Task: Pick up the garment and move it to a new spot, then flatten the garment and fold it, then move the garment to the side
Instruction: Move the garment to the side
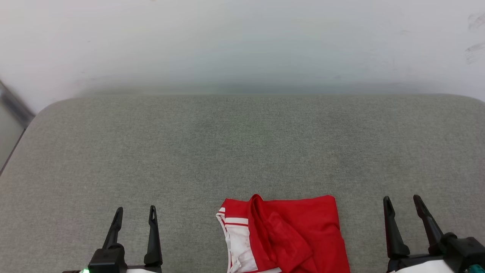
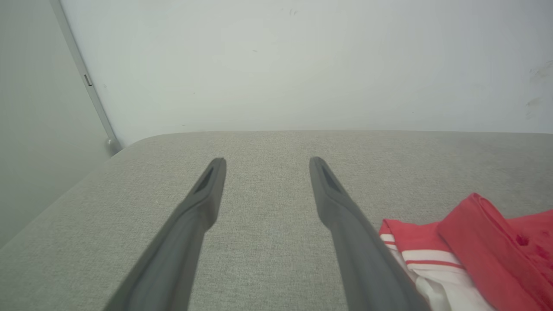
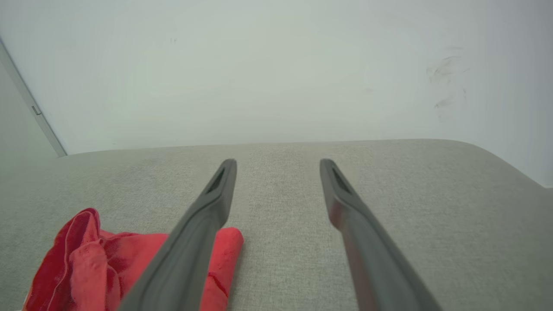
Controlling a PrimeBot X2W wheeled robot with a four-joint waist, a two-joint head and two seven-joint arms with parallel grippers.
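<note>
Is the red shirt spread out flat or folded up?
Folded up, a bit rumpled: the red jersey lies as a compact bundle, layers overlapping, with a raised crease on top.

bright, soft, even light. the pale white wall (image 1: 242,38) looks hazy and washed out, dim where it meets the grey woven fabric surface (image 1: 242,151). the crumpled red jersey garment (image 3: 86,259) throws a thin soft shadow. the slanted grey strip (image 1: 13,104) at the head view's left edge is blurred.

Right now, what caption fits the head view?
Red shirt on grey cushion, between open left hand and right hand.
</note>
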